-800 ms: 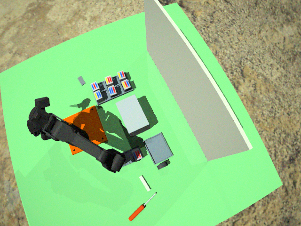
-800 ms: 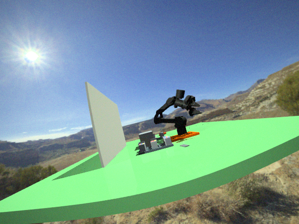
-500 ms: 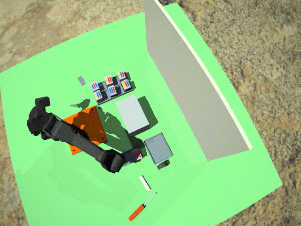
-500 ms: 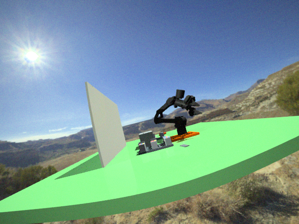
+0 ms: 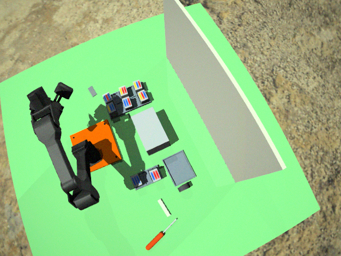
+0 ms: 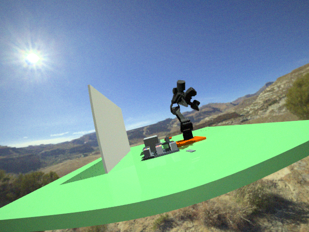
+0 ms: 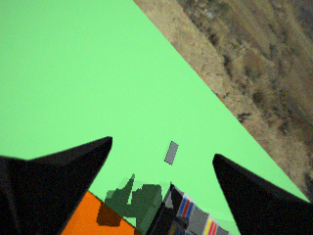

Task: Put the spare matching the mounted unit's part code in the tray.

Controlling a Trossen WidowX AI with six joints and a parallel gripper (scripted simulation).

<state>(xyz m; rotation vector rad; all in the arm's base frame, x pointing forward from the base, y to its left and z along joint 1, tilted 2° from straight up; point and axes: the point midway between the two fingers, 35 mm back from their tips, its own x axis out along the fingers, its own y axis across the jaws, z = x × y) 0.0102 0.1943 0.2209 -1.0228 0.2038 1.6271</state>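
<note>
My gripper (image 7: 163, 150) is open and empty, high above the table beyond the orange base. Several grey spares with striped labels stand in a dark rack (image 5: 135, 100) (image 6: 159, 154); one, labelled blue and red (image 5: 107, 97) (image 7: 185, 208), is at its left end. The label of the front left spare (image 5: 110, 107) is in shadow. Two more striped blocks, one shaded (image 5: 135, 180) and one lit (image 5: 155, 175), stand in a smaller holder (image 5: 145, 185). The square grey tray (image 5: 179, 167) is empty. I cannot tell which thing is the mounted unit; no back code is readable.
A large grey box (image 5: 150, 130) (image 6: 151, 142) stands between rack and tray. A tall panel (image 5: 206, 90) (image 6: 109, 129) rises beyond them. A dark piece (image 5: 184, 186) is beside the tray. A white strip (image 5: 164, 207), screwdriver (image 5: 155, 240) and flat grey plate (image 5: 92, 91) (image 6: 190, 151) (image 7: 171, 153) lie around.
</note>
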